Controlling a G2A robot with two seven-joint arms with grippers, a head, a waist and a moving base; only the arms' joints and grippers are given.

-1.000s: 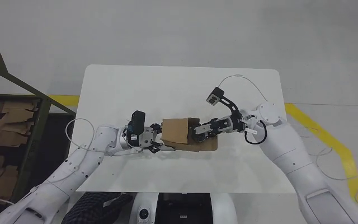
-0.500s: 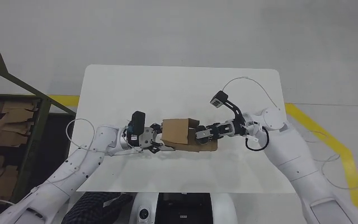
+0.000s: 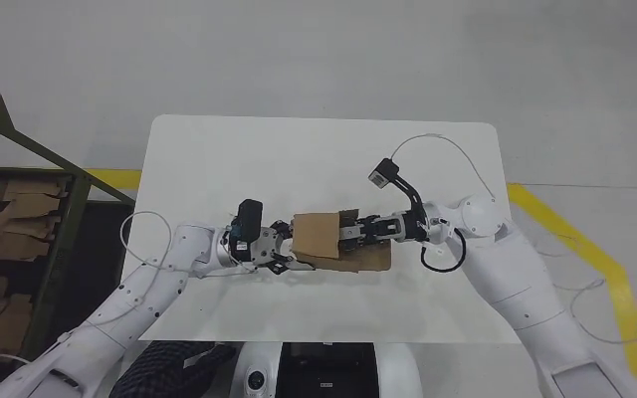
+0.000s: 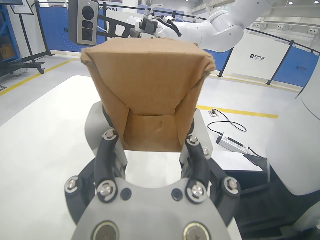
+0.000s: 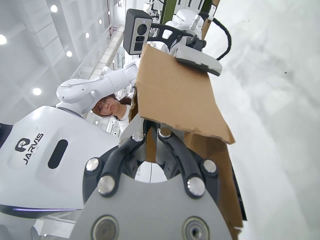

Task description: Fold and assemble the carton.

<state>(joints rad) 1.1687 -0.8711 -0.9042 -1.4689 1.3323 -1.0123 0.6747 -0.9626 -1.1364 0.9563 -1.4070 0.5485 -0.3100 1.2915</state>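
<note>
Top view | carton shifted slightly right | left gripper grips it | right gripper seemingly too

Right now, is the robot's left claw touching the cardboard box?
Touching. The left wrist view shows the left gripper squeezing the carton from both sides, with no gap.

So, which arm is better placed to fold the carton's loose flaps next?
Probably the right. The right gripper is shut on a flap at the carton's open end, while the left gripper clamps the folded end and steadies it.
</note>
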